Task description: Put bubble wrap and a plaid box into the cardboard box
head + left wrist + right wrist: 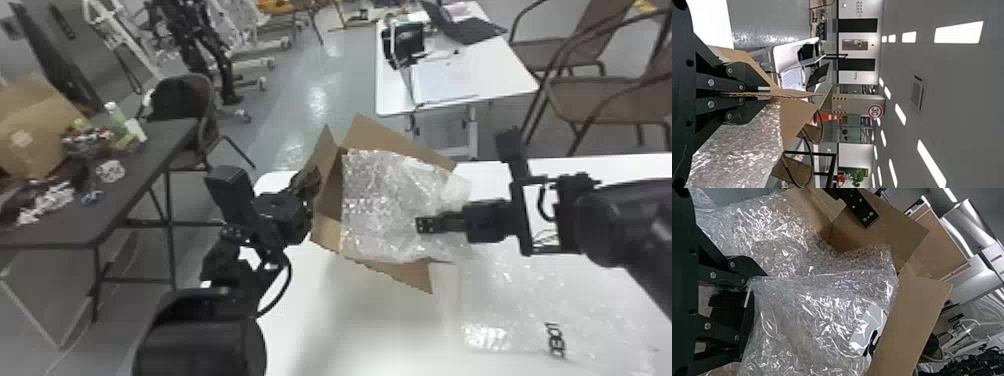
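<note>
Two grippers work at the cardboard box (332, 195). Head view: the box sits on the white tabletop (345, 320), flaps up and splayed. Bubble wrap (385, 200) fills much of its mouth and bulges over the side nearer the robot's right arm. The left gripper (310, 187) is at the box's left side; the right gripper (426, 225) lies over the wrap. More clear plastic (565, 300) spreads on the tabletop; we cannot tell whether it joins the wrap.

Left wrist view: fingers closed on a cardboard flap (797, 94), the corrugated edge pinched between them. We judge this a brace against the box sliding or the flap folding in. Best hold it firmly but without pulling, since a hard tug could crease the card or tip the box.

Right wrist view: wrap bunches right at the right gripper; whether it grips any, we cannot tell. Step in hand, as we read it: tucking the wrap in. We would bring the overhanging part inward past the rim, then press down gently in several places. Before withdrawing, check that no film clings, or the wrap may spring back out.
</note>
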`<state>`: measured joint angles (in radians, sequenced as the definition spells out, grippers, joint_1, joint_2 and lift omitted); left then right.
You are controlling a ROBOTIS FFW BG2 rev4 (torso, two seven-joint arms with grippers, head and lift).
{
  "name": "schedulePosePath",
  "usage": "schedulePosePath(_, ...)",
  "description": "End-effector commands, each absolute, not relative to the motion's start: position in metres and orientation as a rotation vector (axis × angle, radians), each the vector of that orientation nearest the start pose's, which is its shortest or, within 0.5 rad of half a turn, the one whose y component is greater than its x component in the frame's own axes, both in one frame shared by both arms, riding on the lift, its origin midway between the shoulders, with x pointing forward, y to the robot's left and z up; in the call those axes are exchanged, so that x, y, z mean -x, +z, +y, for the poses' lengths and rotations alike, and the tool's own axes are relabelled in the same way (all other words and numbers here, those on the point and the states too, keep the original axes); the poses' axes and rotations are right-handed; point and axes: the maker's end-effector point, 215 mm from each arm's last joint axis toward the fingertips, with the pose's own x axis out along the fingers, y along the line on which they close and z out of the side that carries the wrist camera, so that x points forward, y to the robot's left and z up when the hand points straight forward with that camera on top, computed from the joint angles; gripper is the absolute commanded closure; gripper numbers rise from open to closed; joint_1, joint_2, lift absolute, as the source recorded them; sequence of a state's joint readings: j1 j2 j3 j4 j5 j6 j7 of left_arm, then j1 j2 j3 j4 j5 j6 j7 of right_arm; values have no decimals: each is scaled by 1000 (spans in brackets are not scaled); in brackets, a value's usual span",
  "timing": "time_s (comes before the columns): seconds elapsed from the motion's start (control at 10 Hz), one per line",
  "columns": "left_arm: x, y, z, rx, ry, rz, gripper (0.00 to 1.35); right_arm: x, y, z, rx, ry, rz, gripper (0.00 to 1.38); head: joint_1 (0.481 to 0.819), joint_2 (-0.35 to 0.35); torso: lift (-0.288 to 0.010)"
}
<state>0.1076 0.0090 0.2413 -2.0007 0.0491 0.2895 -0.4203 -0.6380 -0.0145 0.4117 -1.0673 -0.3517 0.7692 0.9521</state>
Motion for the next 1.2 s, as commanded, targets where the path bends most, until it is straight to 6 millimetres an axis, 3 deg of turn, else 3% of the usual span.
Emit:
schedulePosePath(0.0, -551, -248, 276, -1, -197, -41, 1223, -547, -363, 99, -302, 1296, 662, 1273, 649, 350, -109)
schedulePosePath(0.3, -559, -247, 262, 3, -223, -43, 1223, -563, -361, 92, -286, 1314, 599, 1273, 650, 350, -109)
schedulePosePath(0.6, -559, -248, 262, 2, -223, -41, 1223, -554, -353, 103, -331, 1366, 584, 1269, 643, 335, -109)
schedulePosePath(0.7, -559, -248, 262, 2, -223, -41, 1223, -551, -347, 107, -348, 1383, 579, 915, 643, 337, -109)
schedulePosePath(0.8, -559, -248, 262, 2, -222, -42, 1223, -548, -343, 110, -356, 1396, 576, 194, 642, 344, -109)
schedulePosePath(0.9, -558, -249, 264, 2, -220, -41, 1223, -546, -337, 113, -337, 1414, 570, -2, 639, 350, -109)
schedulePosePath(1.0, -557, -249, 266, 3, -217, -42, 1223, -542, -327, 118, -342, 1434, 554, 87, 637, 350, -109)
schedulePosePath(1.1, -557, -250, 266, 3, -217, -40, 1222, -538, -318, 124, -327, 1452, 549, 332, 634, 350, -109)
